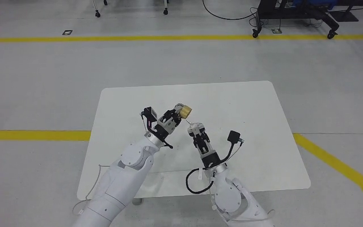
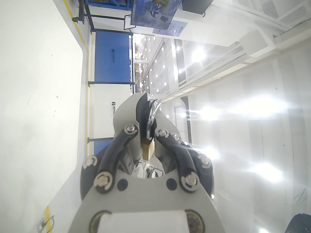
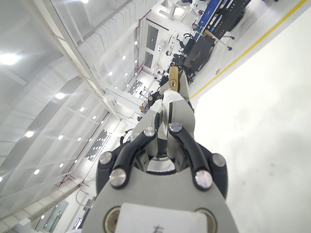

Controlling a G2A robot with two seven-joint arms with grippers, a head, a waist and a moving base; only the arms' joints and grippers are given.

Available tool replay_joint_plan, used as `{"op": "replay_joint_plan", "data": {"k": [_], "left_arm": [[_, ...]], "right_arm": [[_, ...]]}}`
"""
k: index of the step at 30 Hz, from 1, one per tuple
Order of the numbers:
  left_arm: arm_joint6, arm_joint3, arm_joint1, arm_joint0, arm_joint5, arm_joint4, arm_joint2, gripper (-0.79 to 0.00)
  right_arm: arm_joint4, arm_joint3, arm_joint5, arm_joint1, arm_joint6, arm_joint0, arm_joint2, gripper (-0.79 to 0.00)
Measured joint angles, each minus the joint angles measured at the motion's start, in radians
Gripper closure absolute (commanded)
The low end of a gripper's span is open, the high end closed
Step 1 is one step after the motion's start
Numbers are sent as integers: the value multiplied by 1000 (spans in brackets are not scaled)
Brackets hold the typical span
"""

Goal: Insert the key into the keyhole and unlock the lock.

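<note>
The left jaws are clamped on the lock, held above the surface centre. The right jaws are clamped on the white-wrapped key, just near-right of the lock, facing its keyhole.

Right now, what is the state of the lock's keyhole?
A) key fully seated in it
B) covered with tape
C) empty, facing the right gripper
C: in the right wrist view the keyhole on the brass lock shows dark and empty, just ahead of the right gripper.
</note>
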Motion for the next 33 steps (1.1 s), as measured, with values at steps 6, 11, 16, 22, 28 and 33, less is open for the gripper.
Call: {"op": "replay_joint_plan", "data": {"k": [6, 11, 16, 22, 28, 33], "left_arm": [[-10, 3, -5, 6, -16, 15, -8, 0], [-15, 2, -8, 11, -19, 26, -17, 0], [-28, 3, -11, 15, -16, 31, -21, 0], [-38, 8, -16, 16, -15, 41, -25, 0], [-45, 7, -20, 18, -18, 54, -31, 0], [-54, 7, -22, 20, -15, 62, -37, 0]], "right_arm": [[-10, 3, -1, -8, -19, -6, 7, 0], [-19, 8, 8, -15, -20, -5, 11, 0], [-24, 15, 15, -22, -20, -2, 12, 0], [-33, 18, 23, -30, -26, -1, 17, 0], [-45, 21, 30, -38, -36, -1, 21, 0], [-55, 27, 44, -46, -42, 3, 20, 0]]}}
